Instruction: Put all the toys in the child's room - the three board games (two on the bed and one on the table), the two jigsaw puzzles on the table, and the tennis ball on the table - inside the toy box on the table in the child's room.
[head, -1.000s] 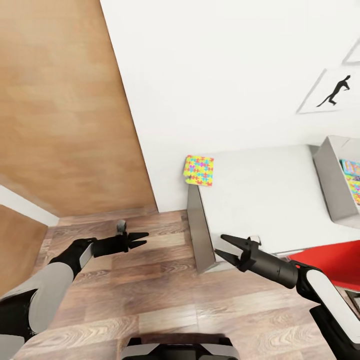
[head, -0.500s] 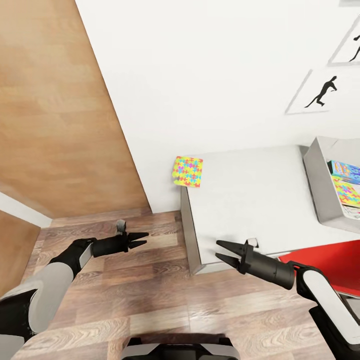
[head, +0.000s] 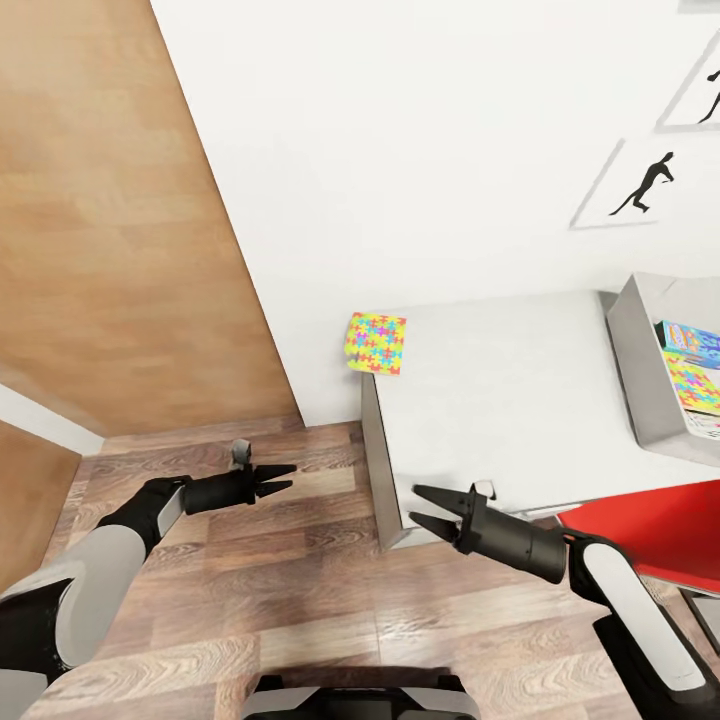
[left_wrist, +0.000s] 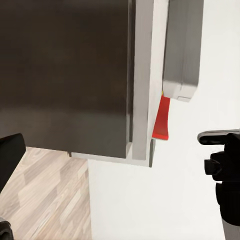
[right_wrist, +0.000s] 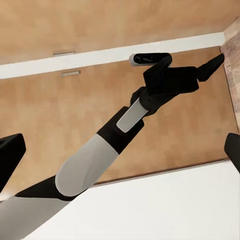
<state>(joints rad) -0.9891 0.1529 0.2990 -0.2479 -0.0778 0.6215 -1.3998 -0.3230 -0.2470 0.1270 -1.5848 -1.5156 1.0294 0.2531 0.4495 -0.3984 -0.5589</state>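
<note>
Multicolour jigsaw puzzle (head: 375, 343) is being left lying at the desk (head: 500, 390) far corner, well apart from the toy box (head: 640, 370), while the right gripper (head: 425, 508), spread and empty, probably needs lifting over the edge first.

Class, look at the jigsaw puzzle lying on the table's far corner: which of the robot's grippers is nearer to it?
Right. The right gripper hovers open at the table's near edge, below the jigsaw puzzle. The left gripper hangs open over the floor, off the table's side.
</note>
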